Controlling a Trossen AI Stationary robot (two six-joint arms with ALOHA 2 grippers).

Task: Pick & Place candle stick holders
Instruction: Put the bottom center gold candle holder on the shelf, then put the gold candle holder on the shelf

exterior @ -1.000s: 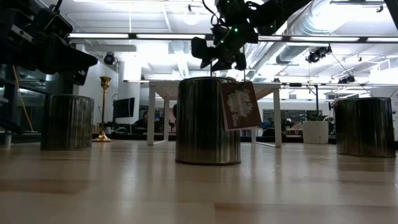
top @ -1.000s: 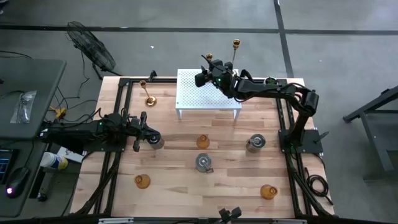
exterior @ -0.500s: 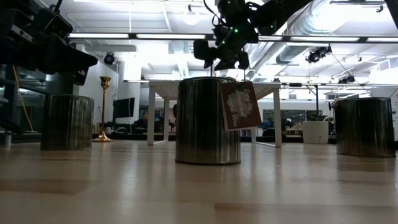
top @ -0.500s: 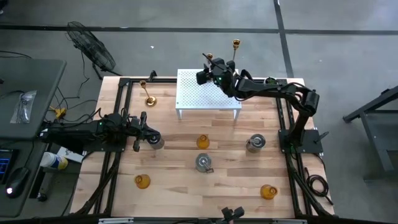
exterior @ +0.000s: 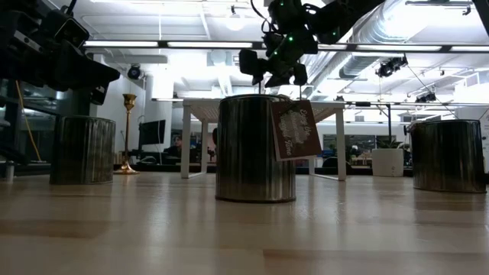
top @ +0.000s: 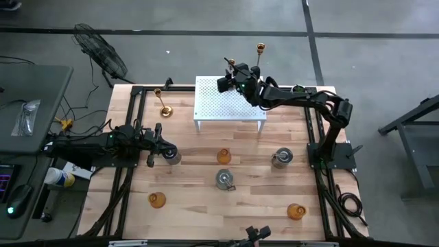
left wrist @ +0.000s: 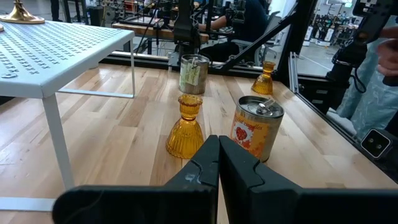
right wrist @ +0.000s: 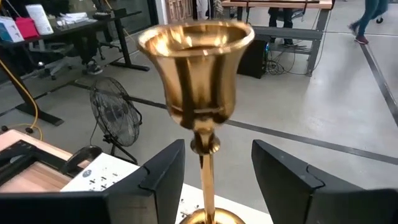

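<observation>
A gold candle stick [right wrist: 199, 81] stands upright with its round base on the far edge of the white perforated stand [top: 230, 106]. My right gripper [right wrist: 217, 149] is open, one finger on each side of its stem, apart from it; it also shows in the high view [top: 228, 71]. A second gold stick [top: 260, 49] stands at the stand's far right, a third [top: 164, 103] on the table at the far left. Three silver jars [top: 171, 157] [top: 224, 180] [top: 281, 158] and three amber holders [top: 223, 156] [top: 158, 200] [top: 295, 210] stand on the table. My left gripper [left wrist: 217, 163] is shut and empty next to the left jar.
The white stand's legs [left wrist: 55, 140] rise from the table's far middle. Black frame rails [top: 130, 137] run along the table's edges. A fan [top: 103, 51] stands on the floor beyond the far left corner. A person [left wrist: 379, 81] sits beyond the table's right edge.
My right gripper at the gold stick has drifted slightly toward the table's far edge, its fingers still apart. The stick has stayed upright on the stand.
</observation>
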